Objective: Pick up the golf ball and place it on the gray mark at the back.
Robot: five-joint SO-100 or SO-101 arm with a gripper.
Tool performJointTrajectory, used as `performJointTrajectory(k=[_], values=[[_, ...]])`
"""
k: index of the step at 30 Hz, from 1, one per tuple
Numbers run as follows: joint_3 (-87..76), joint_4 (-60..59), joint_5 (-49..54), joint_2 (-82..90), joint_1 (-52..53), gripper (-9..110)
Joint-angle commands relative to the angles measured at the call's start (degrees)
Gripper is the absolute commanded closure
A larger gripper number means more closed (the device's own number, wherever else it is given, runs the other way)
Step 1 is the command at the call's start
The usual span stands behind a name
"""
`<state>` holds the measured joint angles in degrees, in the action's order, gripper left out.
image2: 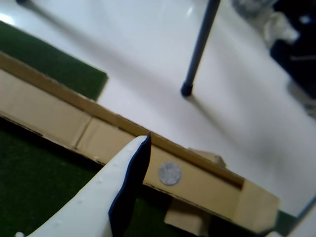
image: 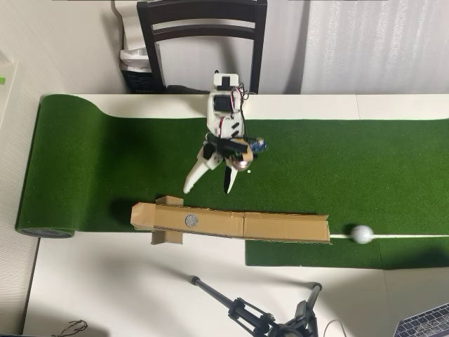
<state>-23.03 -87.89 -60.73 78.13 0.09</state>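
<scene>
Step in hand: arm withdrawing, ball already released. Golf ball [image: 362,234] at lower right of overhead view, on green turf mat [image: 337,154], just past right end of cardboard ramp [image: 280,227]. Gray mark [image: 190,220] on ramp's left part, center frame. Fingers [image: 193,180] spread apart, empty, well apart from ball. Next: prob. pull back toward chair, fingers still open.
</scene>
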Motion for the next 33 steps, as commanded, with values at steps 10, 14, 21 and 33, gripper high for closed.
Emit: performJointTrajectory(k=[10,14,21,33], values=[[-5.7,-9.1,-0.5,35.9,6.2,47],[-21.4,-8.9,-1.1,47.7,6.2,47],[-48.5,-7.5,-1.4,70.1,6.4,47],[-101.6,14.8,-2.5,110.4,5.5,47]])
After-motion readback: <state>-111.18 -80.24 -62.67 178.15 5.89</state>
